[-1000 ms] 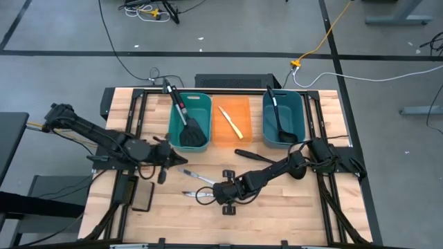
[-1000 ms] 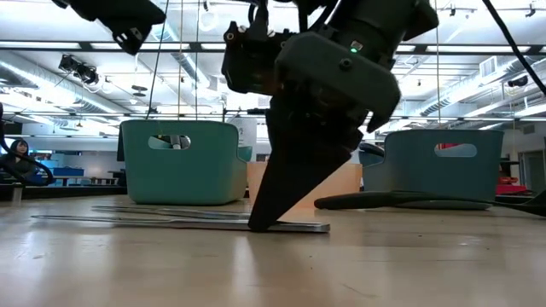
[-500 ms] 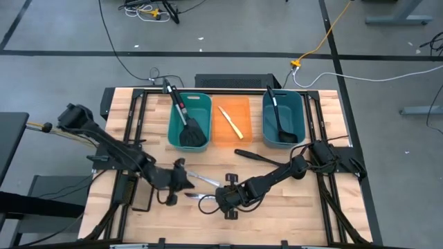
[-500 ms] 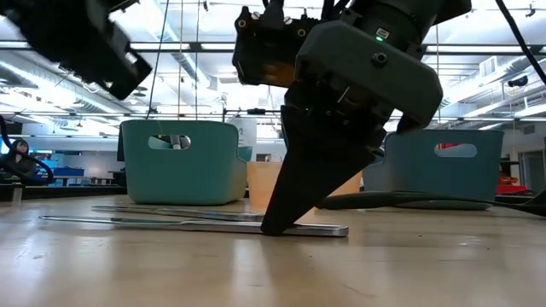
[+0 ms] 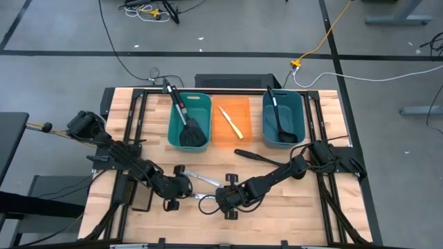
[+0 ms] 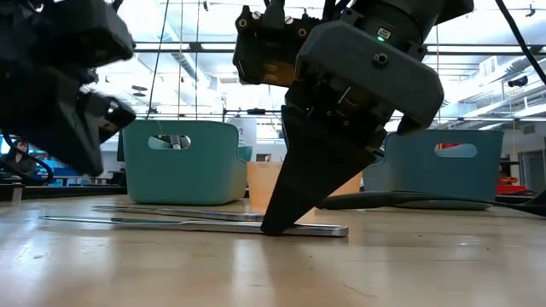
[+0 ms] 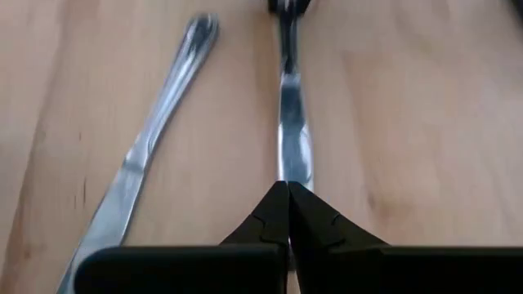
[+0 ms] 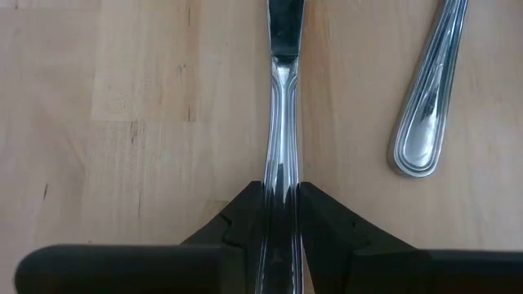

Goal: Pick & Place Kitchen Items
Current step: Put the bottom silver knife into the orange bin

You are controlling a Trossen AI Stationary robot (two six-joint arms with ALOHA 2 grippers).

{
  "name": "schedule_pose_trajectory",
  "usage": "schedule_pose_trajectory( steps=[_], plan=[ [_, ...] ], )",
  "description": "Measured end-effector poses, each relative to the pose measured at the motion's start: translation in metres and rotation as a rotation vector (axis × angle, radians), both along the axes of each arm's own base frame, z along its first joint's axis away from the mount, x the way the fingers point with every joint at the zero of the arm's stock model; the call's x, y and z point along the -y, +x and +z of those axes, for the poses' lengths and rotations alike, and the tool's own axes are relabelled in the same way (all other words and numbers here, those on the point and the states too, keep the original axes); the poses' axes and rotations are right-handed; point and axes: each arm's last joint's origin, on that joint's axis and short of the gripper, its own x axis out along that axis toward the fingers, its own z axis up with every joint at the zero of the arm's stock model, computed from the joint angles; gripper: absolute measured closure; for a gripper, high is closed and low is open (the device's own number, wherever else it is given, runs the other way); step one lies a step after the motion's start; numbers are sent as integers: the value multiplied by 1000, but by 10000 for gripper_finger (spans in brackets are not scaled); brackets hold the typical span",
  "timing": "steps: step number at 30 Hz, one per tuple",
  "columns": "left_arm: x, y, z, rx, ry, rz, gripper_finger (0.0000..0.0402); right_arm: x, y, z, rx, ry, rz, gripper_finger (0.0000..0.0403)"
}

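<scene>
Two small silver knives lie flat on the wooden table: one (image 5: 201,178) farther back, one (image 5: 196,196) nearer. My right gripper (image 5: 216,198) is shut on the nearer knife (image 6: 171,223). My left gripper (image 5: 185,188) is shut and hovers above the table (image 6: 68,128) over that knife's blade tip (image 7: 292,155). The other knife lies beside it (image 7: 155,139). A black ladle (image 5: 257,156) lies on the table behind my right arm. My right gripper pinches the nearer knife's handle (image 8: 282,175) between its two fingers (image 8: 320,214), close to the handle's free end (image 6: 328,228). The fingers slant down from above and lie along the knife. The knife lies flat on the table.
At the back stand a teal bin (image 5: 174,124) with a black spatula, an orange bin (image 5: 242,111) with a pale-yellow knife (image 5: 232,122), and a teal bin (image 5: 299,117) with a black ladle. A flat black pad (image 5: 144,199) lies near the left front.
My left gripper has swung from the left toward the table's right and near edges and come down to the blade end of the nearer knife. My right gripper has shifted a little with that knife, which slid slightly along the table and stays flat.
</scene>
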Motion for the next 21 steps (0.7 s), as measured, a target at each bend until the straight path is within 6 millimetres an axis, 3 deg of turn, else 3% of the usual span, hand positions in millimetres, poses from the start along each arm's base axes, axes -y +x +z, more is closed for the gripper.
schedule_pose_trajectory(
  steps=[8,21],
  plan=[
    [4,-9,-5,-50,15,-4,398,0,0,0,4,3,-4,325],
    [8,-5,-25,-97,32,16,399,0,1,0,15,-1,-8,316]
  ],
)
